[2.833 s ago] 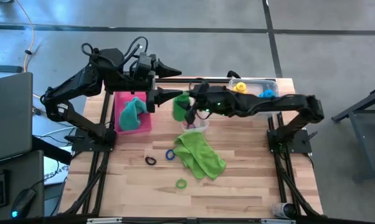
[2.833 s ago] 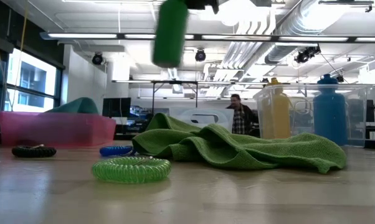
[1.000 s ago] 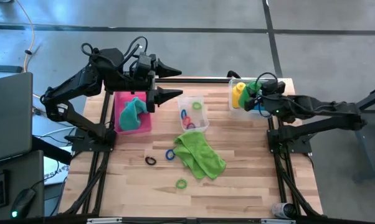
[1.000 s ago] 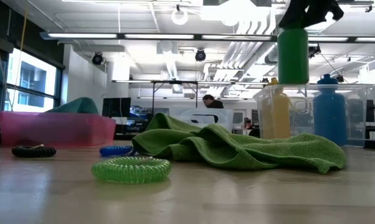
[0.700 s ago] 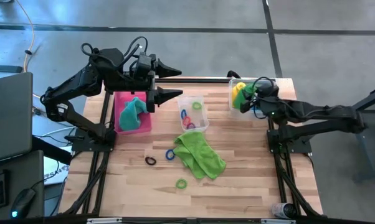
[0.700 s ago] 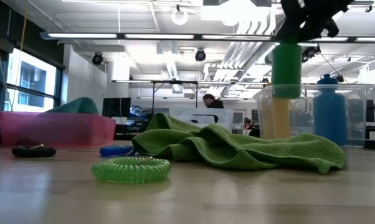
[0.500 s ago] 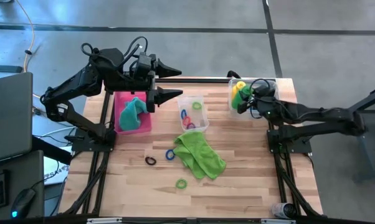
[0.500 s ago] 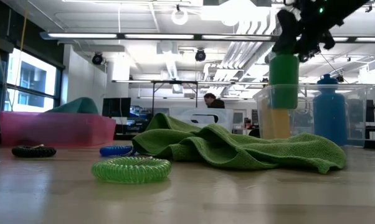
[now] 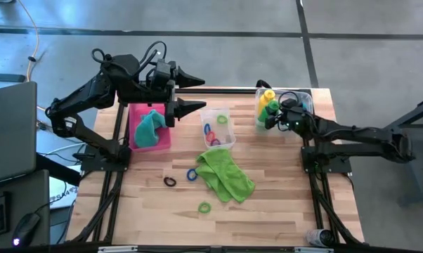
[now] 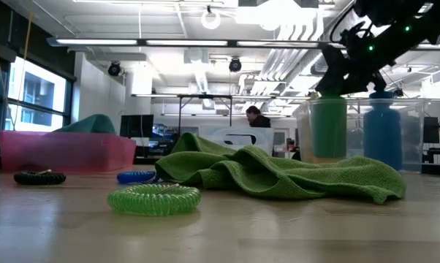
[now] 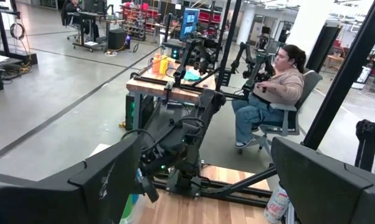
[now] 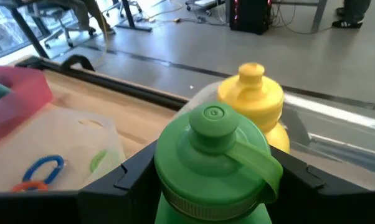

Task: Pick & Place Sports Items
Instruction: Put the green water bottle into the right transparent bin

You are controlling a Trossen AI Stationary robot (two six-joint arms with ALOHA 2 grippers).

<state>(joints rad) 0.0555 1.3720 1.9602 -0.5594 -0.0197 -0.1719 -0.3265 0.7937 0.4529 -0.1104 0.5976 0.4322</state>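
I'm at the placing step: my right gripper (image 12: 206, 180) has its fingers clamped around the green bottle (image 9: 272, 112), lowered into the clear box (image 9: 306, 93) at the far right of the surface, just beside the yellow bottle (image 9: 267, 98). The bottle's upright, long axis vertical, cap up, so next I'd guess I just let go and lift straight out without tipping it. My left gripper (image 9: 192, 91) waits above the pink tray (image 9: 162, 138), fingers wide.

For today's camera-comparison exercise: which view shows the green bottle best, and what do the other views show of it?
The right wrist view: the green bottle fills it, cap and strap clear, held in the right gripper beside the yellow bottle. The high view gives a small green spot in the clear box. The low view shows its body. The left wrist view misses it.
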